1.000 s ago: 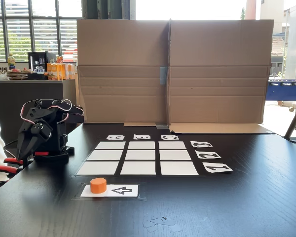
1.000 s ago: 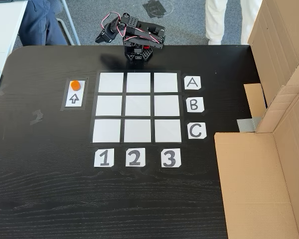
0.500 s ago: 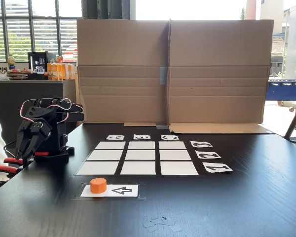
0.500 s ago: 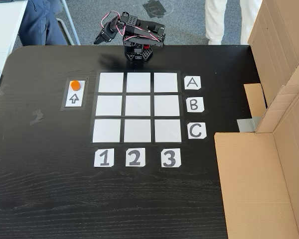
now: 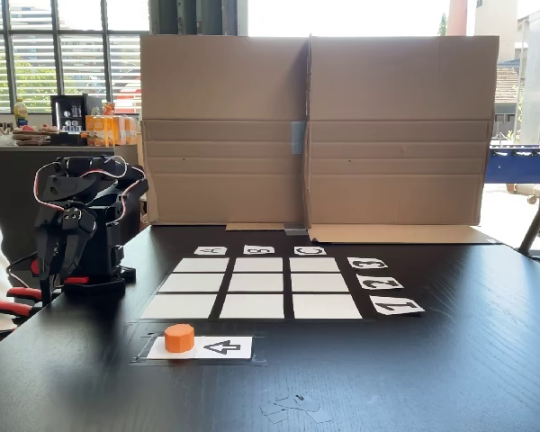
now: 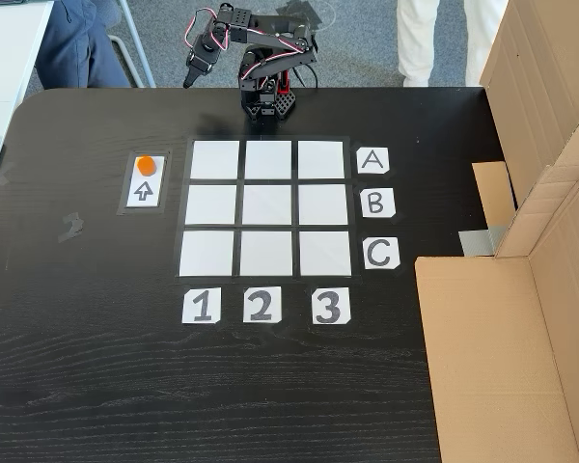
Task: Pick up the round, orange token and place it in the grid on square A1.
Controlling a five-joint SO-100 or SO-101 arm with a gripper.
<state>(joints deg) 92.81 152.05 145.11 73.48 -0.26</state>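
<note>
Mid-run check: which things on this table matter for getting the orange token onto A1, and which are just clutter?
Part of the job:
- orange token, sitting on the arrow card
- grid
- square A1, top left in the view from above
- gripper, beyond the table's far edge, holding nothing

Just lying about:
- cardboard screen
- clear tape scraps near the front edge

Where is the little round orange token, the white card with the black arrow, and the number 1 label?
Round orange token (image 6: 147,164), a fixed view, flat top.
White arrow card (image 6: 144,192), a fixed view, black arrow.
Number 1 label (image 6: 202,306), a fixed view, printed digit.
</note>
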